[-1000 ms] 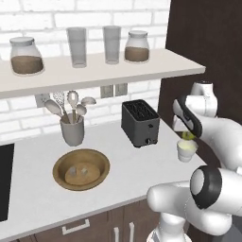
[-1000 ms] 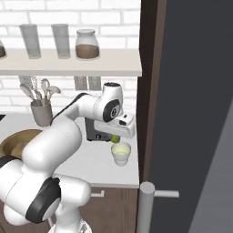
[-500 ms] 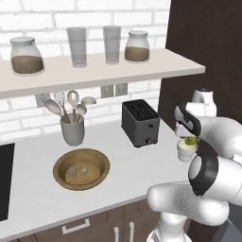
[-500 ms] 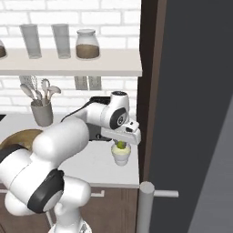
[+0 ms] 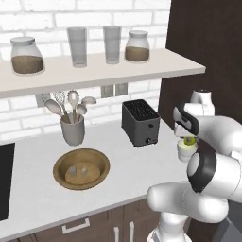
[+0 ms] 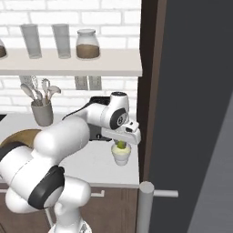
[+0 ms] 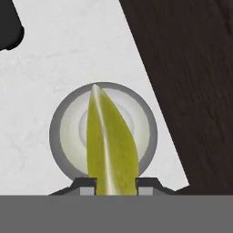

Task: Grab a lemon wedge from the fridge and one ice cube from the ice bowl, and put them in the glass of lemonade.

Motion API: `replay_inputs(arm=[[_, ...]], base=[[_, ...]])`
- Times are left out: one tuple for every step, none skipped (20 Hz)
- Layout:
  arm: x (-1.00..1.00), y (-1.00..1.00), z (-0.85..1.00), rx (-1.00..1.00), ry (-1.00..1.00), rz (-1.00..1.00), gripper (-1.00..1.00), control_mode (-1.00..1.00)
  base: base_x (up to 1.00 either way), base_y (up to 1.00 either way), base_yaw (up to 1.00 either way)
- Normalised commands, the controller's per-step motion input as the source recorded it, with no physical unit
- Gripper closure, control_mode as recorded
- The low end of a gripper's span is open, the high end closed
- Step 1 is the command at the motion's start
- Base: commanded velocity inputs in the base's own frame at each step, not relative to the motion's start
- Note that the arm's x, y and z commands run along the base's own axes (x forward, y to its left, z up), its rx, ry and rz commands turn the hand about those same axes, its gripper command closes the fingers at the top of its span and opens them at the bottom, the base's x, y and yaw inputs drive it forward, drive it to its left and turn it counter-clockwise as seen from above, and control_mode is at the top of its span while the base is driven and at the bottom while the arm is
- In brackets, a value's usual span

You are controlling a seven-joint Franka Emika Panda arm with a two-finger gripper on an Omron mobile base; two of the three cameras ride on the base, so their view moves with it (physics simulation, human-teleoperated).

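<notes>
White brick wall [image 5: 28, 19] ahead of me, pale shelf [image 5: 94, 71] with two jars and two tall glasses, white counter [image 5: 33, 198] below, black toaster [image 5: 140, 123], grey utensil cup [image 5: 73, 130], dark brown cabinets [image 5: 208, 47] to my right

The robot arm [image 6: 59, 150] is white, smooth and shiny, made of fat round parts like big tubes. Dark grey and black rings sit where the parts join. The hand is a white block, and the gripper [image 7: 116, 184] has two small dark finger tips.
</notes>
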Motion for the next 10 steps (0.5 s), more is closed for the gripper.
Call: replay_inputs(arm=[[0.06,0.0,0.0,0.0,0.0,0.0,1.0,-1.0],[0.16,0.0,0.0,0.0,0.0,0.0,-1.0,-1.0],[0.19,0.0,0.0,0.0,0.0,0.0,-1.0,-1.0],[0.14,0.0,0.0,0.0,0.0,0.0,-1.0,-1.0],[0.06,0.0,0.0,0.0,0.0,0.0,-1.0,-1.0],[0.0,0.0,0.0,0.0,0.0,0.0,-1.0,-1.0],[0.0,0.0,0.07,0.0,0.0,-0.01,-1.0,-1.0],[0.0,0.0,0.26,0.0,-0.05,-0.01,-1.0,-1.0],[0.0,0.0,0.37,0.0,-0.08,0.0,-1.0,-1.0],[-0.02,0.0,0.47,0.0,-0.13,0.0,-1.0,-1.0]], base=[[0.0,0.0,0.0],[0.0,0.0,0.0],[0.0,0.0,0.0],[0.0,0.0,0.0],[0.0,0.0,0.0],[0.0,0.0,0.0],[0.0,0.0,0.0],[0.0,0.0,0.0],[0.0,0.0,0.0],[0.0,0.0,0.0]])
